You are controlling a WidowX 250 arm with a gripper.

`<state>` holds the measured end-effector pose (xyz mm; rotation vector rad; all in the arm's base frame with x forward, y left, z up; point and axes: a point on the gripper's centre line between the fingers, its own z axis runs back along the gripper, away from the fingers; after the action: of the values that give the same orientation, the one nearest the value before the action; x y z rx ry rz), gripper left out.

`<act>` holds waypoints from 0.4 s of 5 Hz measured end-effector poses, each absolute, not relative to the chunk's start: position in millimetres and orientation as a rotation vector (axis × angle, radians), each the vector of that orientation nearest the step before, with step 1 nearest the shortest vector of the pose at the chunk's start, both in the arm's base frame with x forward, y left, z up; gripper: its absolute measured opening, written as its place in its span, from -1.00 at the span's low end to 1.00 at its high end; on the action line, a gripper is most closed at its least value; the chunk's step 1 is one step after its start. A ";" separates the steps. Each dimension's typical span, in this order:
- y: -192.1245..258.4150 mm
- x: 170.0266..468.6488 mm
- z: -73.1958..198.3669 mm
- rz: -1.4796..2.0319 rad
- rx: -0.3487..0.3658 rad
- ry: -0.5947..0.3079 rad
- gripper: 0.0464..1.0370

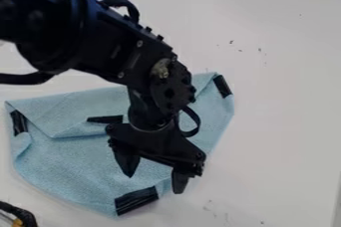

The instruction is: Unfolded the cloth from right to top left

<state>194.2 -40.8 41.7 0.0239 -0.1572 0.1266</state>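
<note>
The black gripper [154,182] hangs over the lower right part of the light blue cloth [80,164], its two fingers spread apart with nothing visible between them. Black tape marks the cloth at its left edge, its upper right corner and its bottom corner. Another black strip lies near the middle, where a folded flap reaches across the upper left part. The arm covers part of the cloth's top edge and centre. Whether the fingertips touch the cloth, I cannot tell.
The cloth lies on a white table [279,101] with a few small dark specks. A black cable with a yellow part [15,217] is at the lower left corner. Dark objects stand beyond the table's far edge at the upper right.
</note>
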 end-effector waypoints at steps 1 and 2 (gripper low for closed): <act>-40.0 192.3 38.4 0.119 0.028 -0.140 0.93; -19.3 206.6 35.9 0.099 0.029 -0.132 0.93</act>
<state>206.6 -19.3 35.9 0.0292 -0.1318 0.0986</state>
